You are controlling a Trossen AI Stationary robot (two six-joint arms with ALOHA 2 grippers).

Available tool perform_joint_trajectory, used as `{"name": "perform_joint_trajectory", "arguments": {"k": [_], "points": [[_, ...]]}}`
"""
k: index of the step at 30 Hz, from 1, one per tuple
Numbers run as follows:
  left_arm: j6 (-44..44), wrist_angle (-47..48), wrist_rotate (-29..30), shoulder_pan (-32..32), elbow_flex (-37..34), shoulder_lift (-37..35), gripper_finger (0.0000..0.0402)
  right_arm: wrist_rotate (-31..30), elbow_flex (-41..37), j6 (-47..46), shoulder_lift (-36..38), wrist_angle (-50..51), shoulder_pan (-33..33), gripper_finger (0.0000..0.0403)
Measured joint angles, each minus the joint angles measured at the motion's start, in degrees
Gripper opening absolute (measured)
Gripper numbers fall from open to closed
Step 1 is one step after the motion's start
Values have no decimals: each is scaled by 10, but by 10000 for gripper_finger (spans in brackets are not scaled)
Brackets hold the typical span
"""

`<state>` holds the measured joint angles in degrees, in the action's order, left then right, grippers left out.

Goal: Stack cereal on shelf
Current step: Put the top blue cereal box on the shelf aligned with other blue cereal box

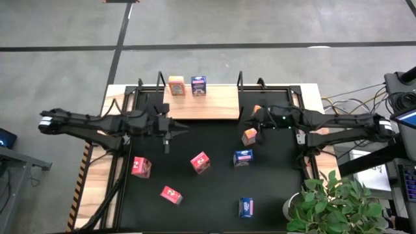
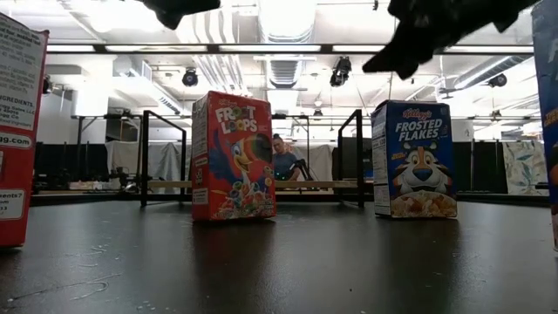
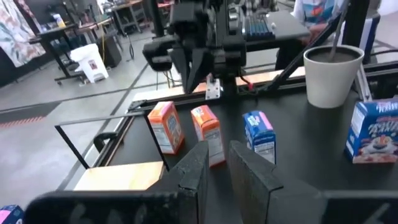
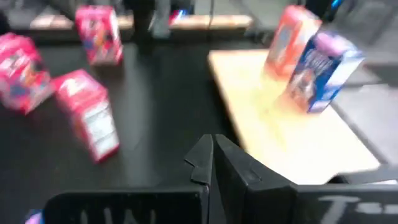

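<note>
Jaws of the left gripper (image 1: pixel 167 139) stand narrow and empty; the right gripper (image 1: pixel 253 117) is closed. Two cereal boxes stand on the shelf (image 1: pixel 214 104): orange box (image 1: pixel 176 85), blue box (image 1: pixel 199 85); seven remain.

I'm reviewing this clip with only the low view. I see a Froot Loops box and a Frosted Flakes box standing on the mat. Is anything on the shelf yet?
Observer: Yes. From above, the shelf carries two boxes side by side, an orange box and a blue box.
Operator: Is the right end effector holding cereal?
Observer: No. The right end effector is shut with nothing in it, over the mat by the shelf's right end.
Operator: And the left one?
Observer: The left end effector is empty too, its fingers slightly apart, over the mat just in front of the shelf's left half.
</note>
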<state>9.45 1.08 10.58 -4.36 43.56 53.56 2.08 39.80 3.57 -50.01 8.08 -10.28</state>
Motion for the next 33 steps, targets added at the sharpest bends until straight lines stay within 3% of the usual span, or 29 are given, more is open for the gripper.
{"name": "perform_joint_trajectory", "arguments": {"k": [9,15,24,33], "points": [[6,-3,0,0,-17,-11,48,21,99,-74,-32,278,4,9],[10,-2,0,0,-14,-1,48,44,109,-115,-46,288,51,9],[10,-5,0,0,-13,9,48,3,130,-143,-97,280,145,9],[10,-5,0,0,-13,13,48,-36,165,-137,-158,304,159,9]]}}
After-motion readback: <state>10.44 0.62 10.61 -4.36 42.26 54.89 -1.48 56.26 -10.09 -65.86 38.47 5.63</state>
